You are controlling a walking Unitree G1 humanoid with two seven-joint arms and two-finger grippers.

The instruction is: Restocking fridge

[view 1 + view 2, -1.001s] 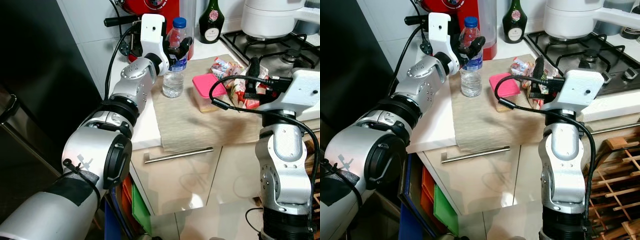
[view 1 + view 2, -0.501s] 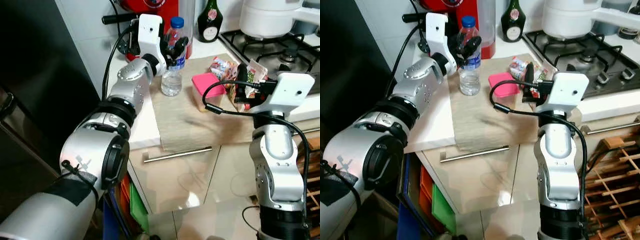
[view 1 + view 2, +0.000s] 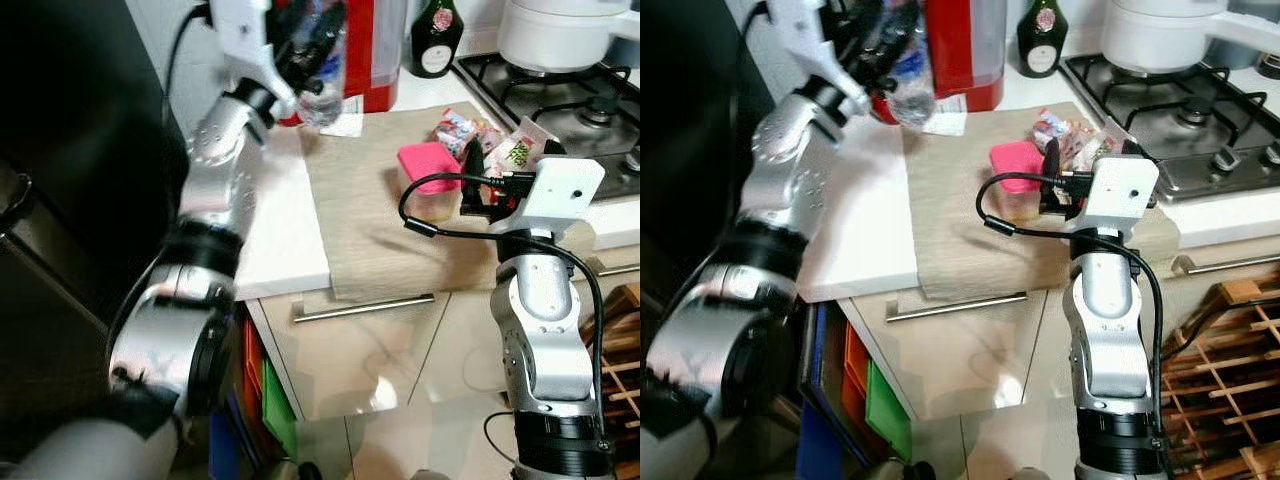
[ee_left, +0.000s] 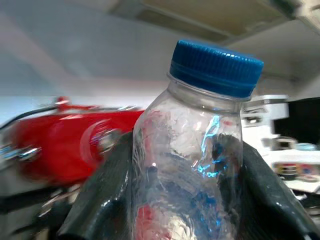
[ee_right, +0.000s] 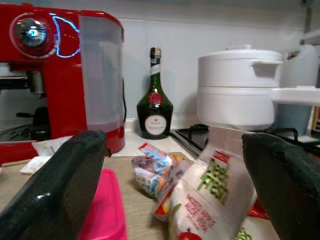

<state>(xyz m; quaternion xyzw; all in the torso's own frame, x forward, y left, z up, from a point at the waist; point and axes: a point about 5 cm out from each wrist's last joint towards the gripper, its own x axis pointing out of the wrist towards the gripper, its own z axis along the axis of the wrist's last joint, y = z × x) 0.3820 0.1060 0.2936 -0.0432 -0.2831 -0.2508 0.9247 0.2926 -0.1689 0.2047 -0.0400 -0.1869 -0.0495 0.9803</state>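
— Where's the water bottle (image 4: 192, 150)?

— Lifted clear of the counter, in the air in front of the red coffee machine (image 3: 370, 50). It's clear, ribbed plastic with a ridged blue cap (image 4: 216, 67), and the left gripper (image 3: 305, 40) is clamped on its body, one black finger on each side.

— And the other arm?

— The right gripper (image 5: 175, 180) hovers low over the beige woven mat (image 3: 370, 220), its two fingers spread wide with nothing gripped between them. Just ahead of it lie crinkly printed snack packets (image 5: 210, 192), and beside those a small tub with a rounded pink lid (image 3: 432, 165).

— What's behind?

— A dark green glass bottle (image 5: 155, 102) with a slim neck against the tiled wall, and a smooth white lidded pot (image 5: 240, 90) on the black gas hob (image 3: 570, 85).
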